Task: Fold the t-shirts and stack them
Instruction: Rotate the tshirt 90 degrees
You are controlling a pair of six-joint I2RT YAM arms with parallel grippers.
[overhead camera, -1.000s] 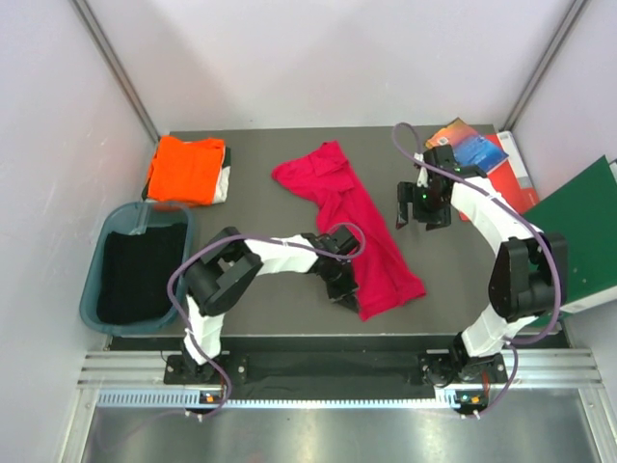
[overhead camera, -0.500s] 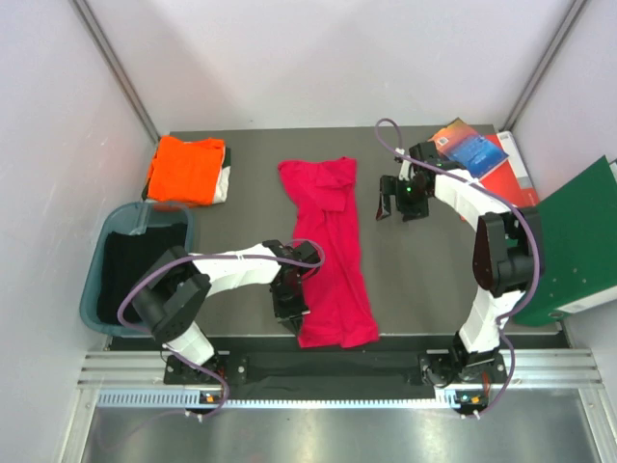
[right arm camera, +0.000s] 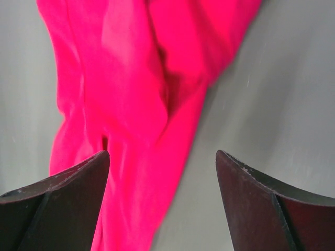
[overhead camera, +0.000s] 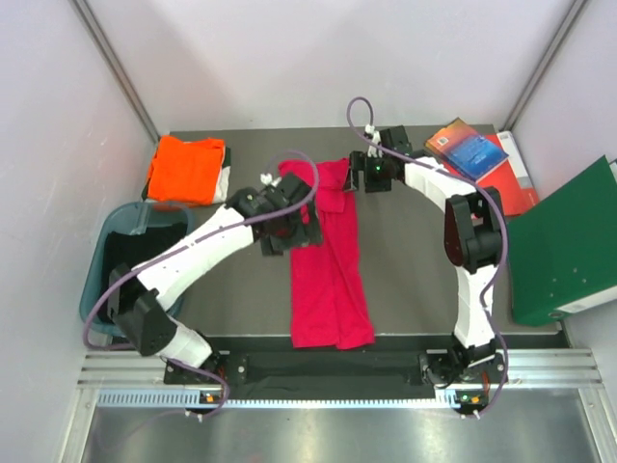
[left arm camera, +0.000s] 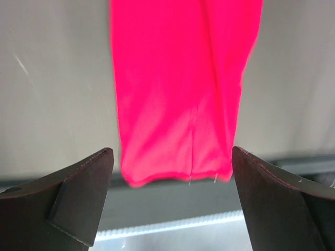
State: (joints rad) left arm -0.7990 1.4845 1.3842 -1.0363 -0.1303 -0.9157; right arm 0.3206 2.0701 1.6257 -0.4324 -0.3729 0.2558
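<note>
Now | red shirt (overhead camera: 328,260): mid-worktop (overhead camera: 424,280), just pulled straight, long strip, far end bunched | left jaws: just let go, wide, empty, at its left edge | right jaws: wide, empty, over its far end | orange shirt (overhead camera: 185,170): folded, far-left of it | judged next: fold.

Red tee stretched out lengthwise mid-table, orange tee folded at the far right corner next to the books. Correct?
One thing is off: the orange t-shirt is folded at the far left corner, not the far right. The books are on the opposite side of the table from it. The top external view shows this. The red t-shirt does lie stretched out lengthwise mid-table.
</note>
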